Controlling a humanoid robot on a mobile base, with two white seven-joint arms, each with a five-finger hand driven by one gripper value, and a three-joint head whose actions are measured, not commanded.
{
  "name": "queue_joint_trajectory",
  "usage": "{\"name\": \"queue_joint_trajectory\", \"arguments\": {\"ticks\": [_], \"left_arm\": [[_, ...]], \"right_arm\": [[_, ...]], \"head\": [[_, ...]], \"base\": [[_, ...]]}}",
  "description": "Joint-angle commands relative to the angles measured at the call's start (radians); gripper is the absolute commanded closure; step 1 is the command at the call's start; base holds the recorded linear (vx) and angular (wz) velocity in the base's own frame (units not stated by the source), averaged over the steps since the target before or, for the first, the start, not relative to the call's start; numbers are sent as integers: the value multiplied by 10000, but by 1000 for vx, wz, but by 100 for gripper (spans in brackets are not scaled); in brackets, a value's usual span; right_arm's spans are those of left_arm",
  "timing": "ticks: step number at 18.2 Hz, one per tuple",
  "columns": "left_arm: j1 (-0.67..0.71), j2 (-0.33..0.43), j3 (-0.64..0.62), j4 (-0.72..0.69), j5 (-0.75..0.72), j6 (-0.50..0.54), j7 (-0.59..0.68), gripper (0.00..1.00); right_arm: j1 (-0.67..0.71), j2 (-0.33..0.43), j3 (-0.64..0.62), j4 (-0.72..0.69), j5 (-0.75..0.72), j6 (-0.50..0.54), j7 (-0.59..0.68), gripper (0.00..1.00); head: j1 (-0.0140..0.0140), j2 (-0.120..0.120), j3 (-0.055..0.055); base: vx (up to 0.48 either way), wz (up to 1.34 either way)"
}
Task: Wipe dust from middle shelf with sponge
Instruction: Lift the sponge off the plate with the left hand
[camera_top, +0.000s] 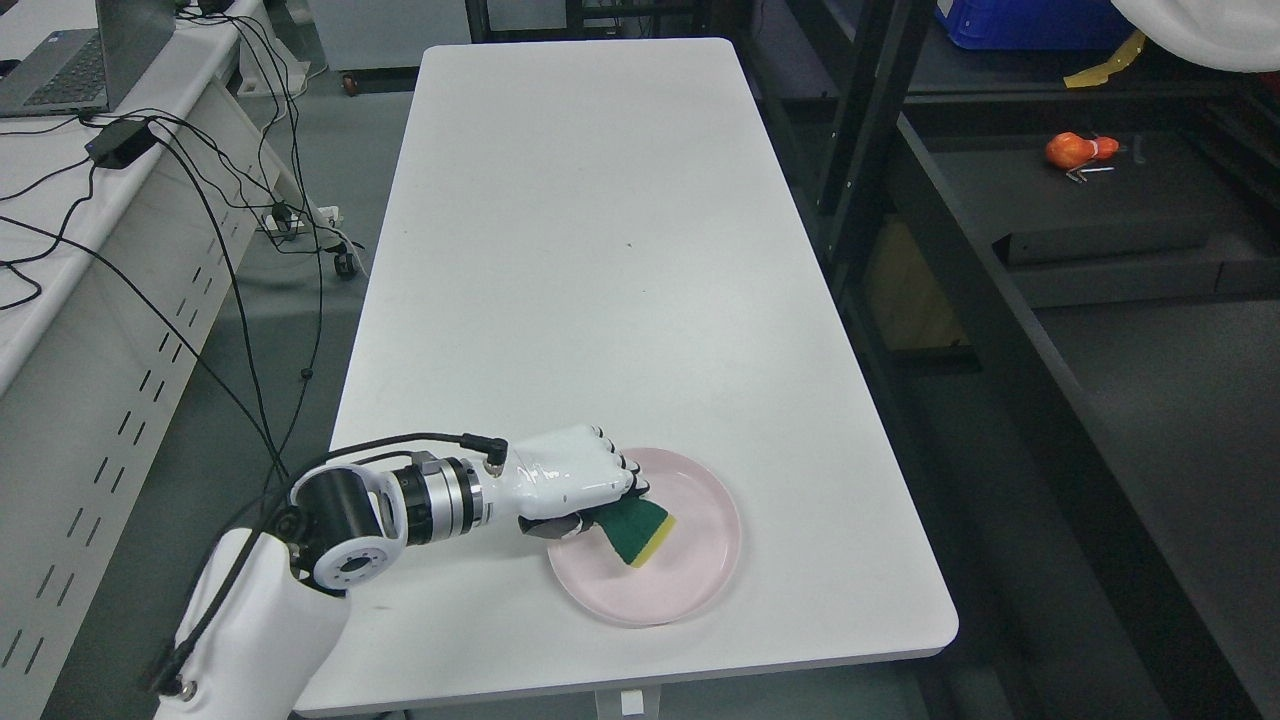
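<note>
A green and yellow sponge (638, 531) lies over the pink plate (700, 560) near the front of the white table (600, 250). My left hand (590, 500) comes in from the lower left and has its fingers curled around the sponge's near end, over the plate's left rim. The dark shelf unit (1000, 300) stands to the right of the table, apart from the hand. The right arm does not show.
An orange object (1075, 149) and a small metal tool lie on a dark shelf board at the upper right. A side desk with a laptop (60, 60) and hanging cables stands at the left. A blue bin (1030, 25) sits at the top right.
</note>
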Motion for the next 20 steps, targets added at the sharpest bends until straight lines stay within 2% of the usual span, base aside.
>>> {"name": "queue_joint_trajectory", "arguments": {"ticks": [1, 3, 6, 8, 13, 16, 20], "left_arm": [[-367, -1627, 4820, 73, 2475, 133, 154, 100], [-597, -1627, 5328, 58, 3838, 286, 521, 100], [-492, -1627, 5376, 27, 6154, 1173, 1516, 100], [-94, -1627, 5101, 27, 7795, 1894, 2238, 99], [1041, -1627, 3966, 27, 11263, 2112, 3573, 99], [1426, -1627, 3429, 27, 12203, 2112, 3821, 100], [1442, -1627, 2754, -4, 12328, 2112, 4096, 100]], "right_arm": [[0, -175, -1, -174, 0, -34, 38, 0], [0, -175, -1, -174, 0, -34, 38, 0], [0, -175, -1, -174, 0, -34, 38, 0], [0, -175, -1, -174, 0, -34, 38, 0], [0, -175, -1, -174, 0, -34, 38, 0], [0, -175, -1, -174, 0, -34, 38, 0], [0, -175, -1, -174, 0, -34, 38, 0]], "head": [[0, 0, 0], [0, 0, 0], [0, 1, 0], [0, 3, 0], [0, 4, 0], [0, 3, 0], [0, 4, 0]], "base": [[-5, -53], [-8, -19], [0, 0], [0, 0], [0, 0], [-5, 0], [-47, -35]]}}
